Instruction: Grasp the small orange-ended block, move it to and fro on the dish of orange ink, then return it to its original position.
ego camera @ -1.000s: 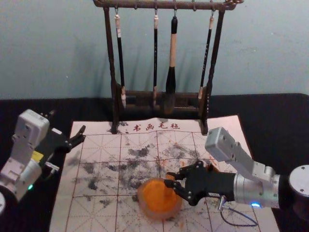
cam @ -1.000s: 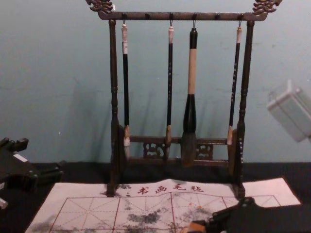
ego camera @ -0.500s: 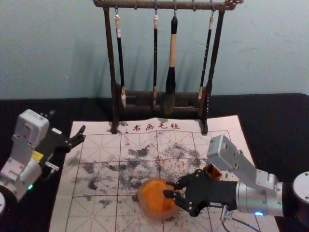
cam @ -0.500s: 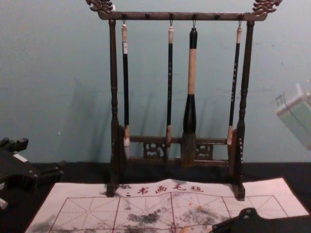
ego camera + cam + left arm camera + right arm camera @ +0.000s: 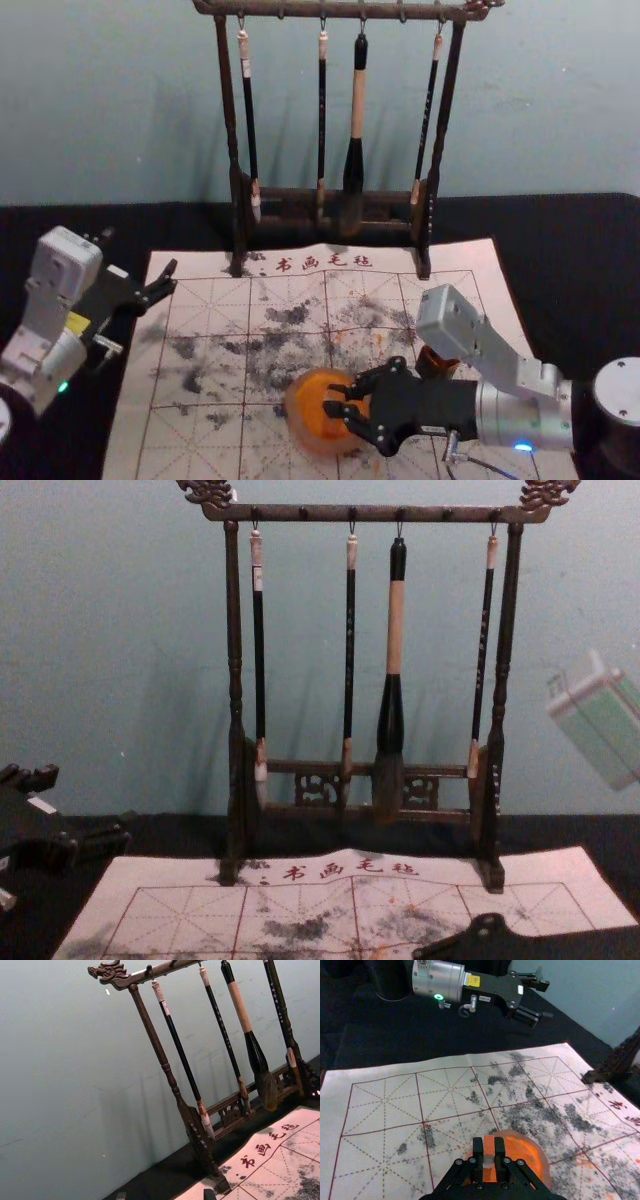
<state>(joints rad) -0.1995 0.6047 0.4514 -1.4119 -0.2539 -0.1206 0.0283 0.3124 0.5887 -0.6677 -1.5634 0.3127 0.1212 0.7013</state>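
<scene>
In the head view my right gripper [image 5: 338, 400] is over the round dish of orange ink [image 5: 308, 438]. The right wrist view has my right gripper [image 5: 489, 1152] shut on the small block [image 5: 489, 1146], whose upper part is orange with a pale band below; the orange dish [image 5: 542, 1162] lies just beneath and behind it. Whether the block touches the ink I cannot tell. My left gripper [image 5: 168, 282] is parked, open, at the mat's left edge in the head view.
A dark wooden rack [image 5: 428, 225] with several hanging brushes stands at the mat's back edge. The ink-stained white mat [image 5: 200, 440] lies on a black cloth. A small brown container [image 5: 436, 364] sits just behind the right gripper.
Over the last second my right gripper first dipped lower and slightly right, then shifted left farther over the dish, still holding the block. The left arm has kept still.
</scene>
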